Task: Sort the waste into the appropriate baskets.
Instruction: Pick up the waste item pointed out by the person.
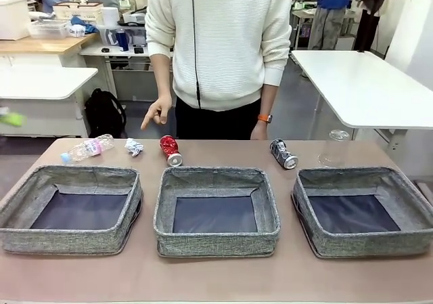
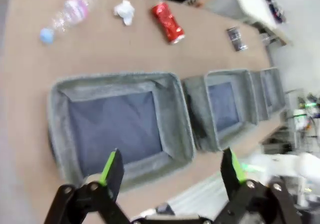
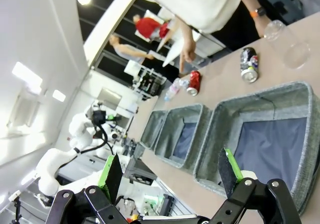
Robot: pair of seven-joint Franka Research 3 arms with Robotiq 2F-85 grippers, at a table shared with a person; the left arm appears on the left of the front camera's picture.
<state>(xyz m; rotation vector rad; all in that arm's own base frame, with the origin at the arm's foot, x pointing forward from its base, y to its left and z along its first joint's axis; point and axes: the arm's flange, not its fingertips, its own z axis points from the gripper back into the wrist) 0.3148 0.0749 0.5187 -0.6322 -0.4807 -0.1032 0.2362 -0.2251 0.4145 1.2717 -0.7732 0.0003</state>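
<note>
Three grey woven baskets stand in a row: left (image 1: 71, 179), middle (image 1: 215, 177), right (image 1: 365, 177). Behind them lie a blue-capped clear bottle (image 1: 86, 148), a white paper wad (image 1: 134, 147), a crushed red can (image 1: 170, 149), a dark can (image 1: 283, 154) and a clear cup (image 1: 335, 148). The left wrist view has my left gripper (image 2: 170, 171) open above the left basket (image 2: 172, 109), with the bottle (image 2: 67, 15), wad (image 2: 124, 10), red can (image 2: 168, 22) and dark can (image 2: 235, 38) beyond. My right gripper (image 3: 167, 176) is open short of the right basket (image 3: 260, 102).
A person in a white sweater (image 1: 216, 40) stands at the far edge, one hand (image 1: 157, 112) pointing down toward the wad and red can. White tables (image 1: 358, 80) and a black bag (image 1: 105, 111) lie behind. Bare tabletop (image 1: 216, 277) runs along the near edge.
</note>
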